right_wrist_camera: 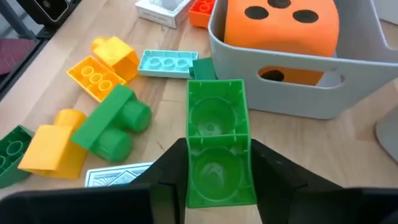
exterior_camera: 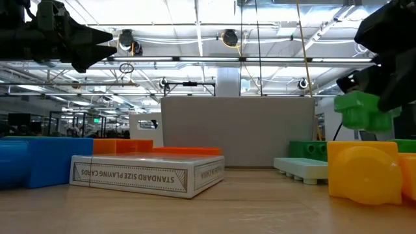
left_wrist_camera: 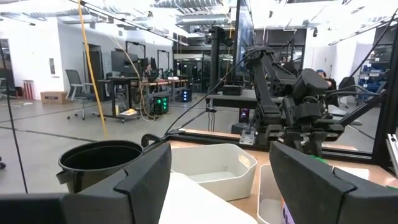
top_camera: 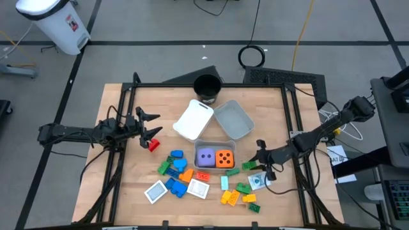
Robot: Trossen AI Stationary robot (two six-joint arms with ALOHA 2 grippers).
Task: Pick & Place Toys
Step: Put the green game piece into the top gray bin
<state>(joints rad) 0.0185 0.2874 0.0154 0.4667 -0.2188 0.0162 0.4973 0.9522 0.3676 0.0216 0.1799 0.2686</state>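
Presently right gripper was clamped on green block, lifted off table, just right of grey tray holding orange die and purple die. Other blocks, yellow and green, lay scattered on near side. Left gripper hovered at table's left above red block, fingers apart, holding nothing.

A black cup stands at the desk's far edge, ahead of both pincers. Between the pincers lie a white tray and two grey trays, one just beside the right pincer. A white bin stands on the floor.
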